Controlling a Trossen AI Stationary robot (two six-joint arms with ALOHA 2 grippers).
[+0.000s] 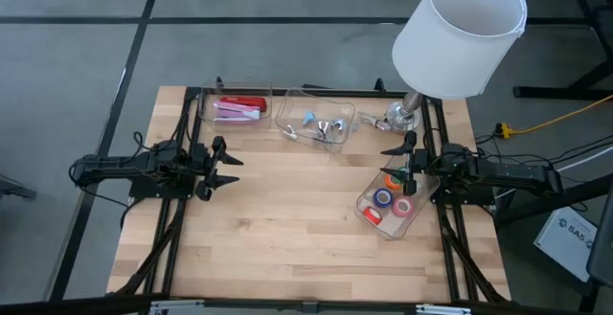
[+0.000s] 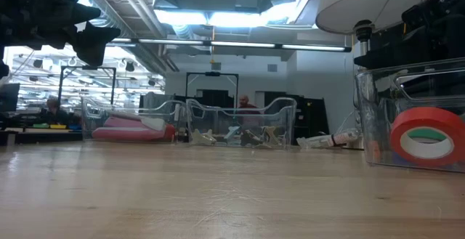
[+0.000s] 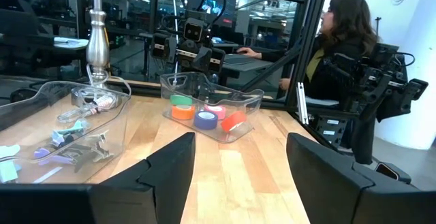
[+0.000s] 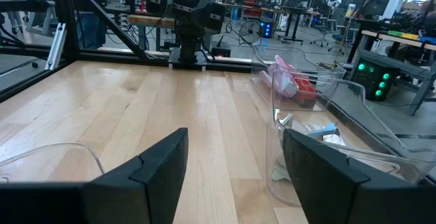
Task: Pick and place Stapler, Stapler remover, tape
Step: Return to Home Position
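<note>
Several coloured tape rolls [image 1: 391,196] lie in a clear tray [image 1: 369,213] at the table's right; the left wrist view shows them [image 3: 204,113] too. Red and pink staplers [image 1: 238,107] lie in a clear tray at the far left. Small silvery and blue staple removers [image 1: 322,129] lie in the middle far tray [image 1: 287,116]. My left gripper [image 1: 230,168] hovers open at the table's left, clear of everything. My right gripper [image 1: 395,168] hovers open over the far end of the tape tray, touching nothing.
A lamp with a white shade [image 1: 460,33] and a metal base [image 1: 400,114] stands at the far right corner. Bare wood [image 1: 287,219] lies between the arms and toward the near edge. A person [image 3: 337,40] sits beyond the table.
</note>
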